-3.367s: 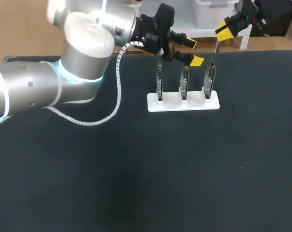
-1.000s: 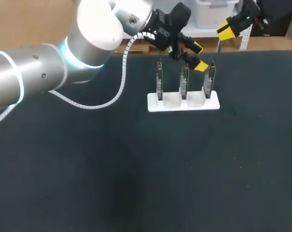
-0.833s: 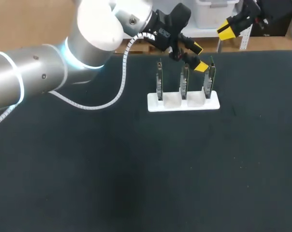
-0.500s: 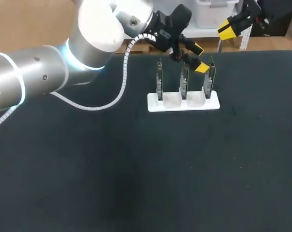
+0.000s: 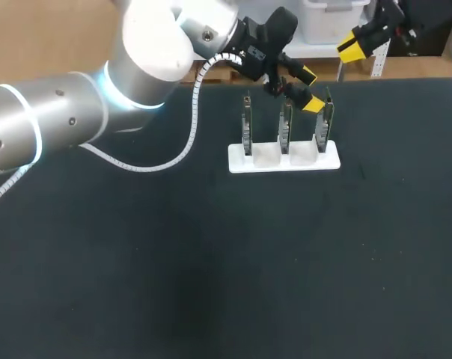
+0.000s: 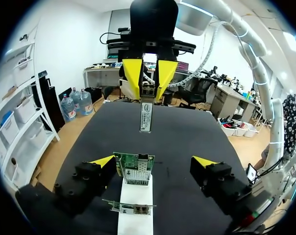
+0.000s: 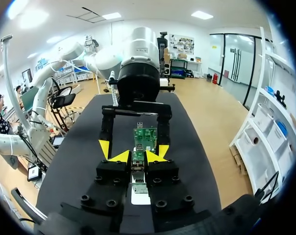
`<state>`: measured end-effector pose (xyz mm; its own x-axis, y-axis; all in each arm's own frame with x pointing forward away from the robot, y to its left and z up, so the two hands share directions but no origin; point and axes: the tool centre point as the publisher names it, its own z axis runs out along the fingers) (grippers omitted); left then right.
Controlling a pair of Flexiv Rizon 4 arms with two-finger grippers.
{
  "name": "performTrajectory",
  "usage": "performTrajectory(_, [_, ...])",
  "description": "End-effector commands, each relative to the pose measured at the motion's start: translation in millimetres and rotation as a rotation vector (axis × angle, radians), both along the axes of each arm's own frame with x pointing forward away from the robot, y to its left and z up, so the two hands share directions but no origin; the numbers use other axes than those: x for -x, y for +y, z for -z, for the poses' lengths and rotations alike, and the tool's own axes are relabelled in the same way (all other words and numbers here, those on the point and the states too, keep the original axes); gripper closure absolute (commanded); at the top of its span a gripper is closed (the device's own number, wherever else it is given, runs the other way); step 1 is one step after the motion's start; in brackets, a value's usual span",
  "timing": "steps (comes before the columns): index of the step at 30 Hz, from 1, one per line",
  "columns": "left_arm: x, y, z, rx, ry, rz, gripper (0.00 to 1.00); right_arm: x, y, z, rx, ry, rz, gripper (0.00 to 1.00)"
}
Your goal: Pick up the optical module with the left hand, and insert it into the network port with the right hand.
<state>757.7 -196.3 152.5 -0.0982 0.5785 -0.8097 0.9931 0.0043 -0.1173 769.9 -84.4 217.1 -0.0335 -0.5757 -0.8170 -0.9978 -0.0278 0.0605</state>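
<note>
a wide desk (image 5: 211, 284) under a matte black cover fills nearly the whole head view, its far edge running straight across the upper part. even light falls on it, showing faint pale specks.

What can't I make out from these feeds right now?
Head view: optical module lost, too small against the right end effector near the top edge.
Right wrist view: module mostly hidden between that end effector's fingers.
Head view: ports on the cards too small, edge-on.
</note>
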Motion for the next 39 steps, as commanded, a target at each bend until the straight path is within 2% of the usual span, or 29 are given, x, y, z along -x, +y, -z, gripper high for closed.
performTrajectory(1, [-2.0, -1, -0.3, -0.004, 0.001, 0.003, 0.0, 0.5, 1, 0, 0.004, -0.001, -0.004, 1.0])
performTrajectory(31, [-2.0, -1, -0.3, -0.004, 0.001, 0.003, 0.0, 17.7, 5, -7, 0.024, -0.031, -0.029, 1.0])
performTrajectory(39, [-2.0, -1, -0.3, -0.004, 0.001, 0.003, 0.0, 15.8, 4, -7, 0.029, -0.042, -0.031, 1.0])
